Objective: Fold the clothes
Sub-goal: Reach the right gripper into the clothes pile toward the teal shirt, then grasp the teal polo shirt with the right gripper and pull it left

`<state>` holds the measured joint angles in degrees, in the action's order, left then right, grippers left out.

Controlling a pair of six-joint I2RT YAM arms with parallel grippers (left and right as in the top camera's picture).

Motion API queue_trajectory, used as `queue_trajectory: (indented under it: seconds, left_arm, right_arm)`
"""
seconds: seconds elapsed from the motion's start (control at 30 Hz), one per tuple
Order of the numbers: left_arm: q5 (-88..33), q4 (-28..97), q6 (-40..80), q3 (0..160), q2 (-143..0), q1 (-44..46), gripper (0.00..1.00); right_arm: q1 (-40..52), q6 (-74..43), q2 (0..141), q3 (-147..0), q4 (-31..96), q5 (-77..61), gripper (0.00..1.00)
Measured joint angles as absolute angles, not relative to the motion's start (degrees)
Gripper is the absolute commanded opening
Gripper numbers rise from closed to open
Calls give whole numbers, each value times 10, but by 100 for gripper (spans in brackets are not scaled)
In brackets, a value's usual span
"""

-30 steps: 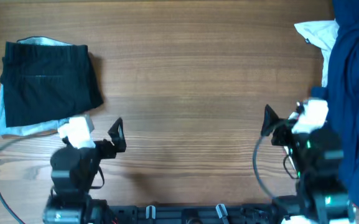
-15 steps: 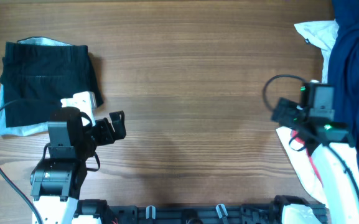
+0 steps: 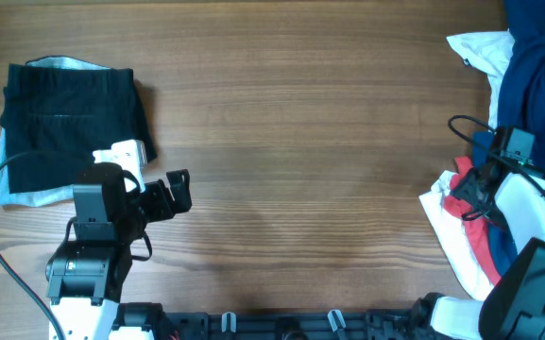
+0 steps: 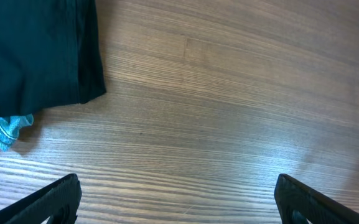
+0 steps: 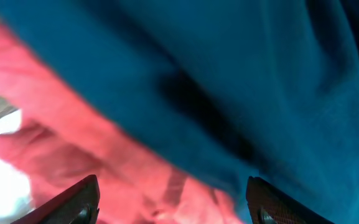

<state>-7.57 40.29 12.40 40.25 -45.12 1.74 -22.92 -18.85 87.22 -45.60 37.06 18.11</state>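
A folded black garment (image 3: 74,121) lies on a light blue one (image 3: 17,194) at the far left; its corner shows in the left wrist view (image 4: 36,56). My left gripper (image 3: 179,192) is open and empty over bare wood (image 4: 179,205), right of that stack. A heap of unfolded clothes sits at the right edge: a dark blue garment (image 3: 536,123), a white one (image 3: 485,47) and a red one (image 3: 466,194). My right gripper (image 3: 470,194) is open, down on the heap with the red cloth (image 5: 104,168) and blue cloth (image 5: 229,74) between its fingers (image 5: 173,205).
The wooden table (image 3: 291,123) runs between the stack and the heap. More white cloth (image 3: 456,246) spreads at the heap's front edge. The arm bases stand along the near edge.
My right arm swung right and reached down into the clothes heap, uncovering the red and white cloth. My left arm rose slightly earlier and has stayed still since.
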Motion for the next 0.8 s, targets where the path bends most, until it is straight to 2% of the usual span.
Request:
queue_trajectory:
  seconds: [0.2,0.57,0.63,0.73,0.8]
  left_arm:
    - [-76,406,124,402,-451,17,100]
    - [-76,406,124,402,-451,17,100]
    - [-76,406,124,402,-451,17,100]
    - [-76,406,124,402,-451,17,100]
    - [-76,406,124,402,-451,17,100]
  right_arm:
    - [-261,-189,881,-456,366,182,70]
    - [-261,-189,896,-456,346,183,69]
    - [-261,-189,910,-456,345,183,61]
    - [-261,-193,917,-455,342,183,40]
    - [-261,-193,917,-455,342,185,35]
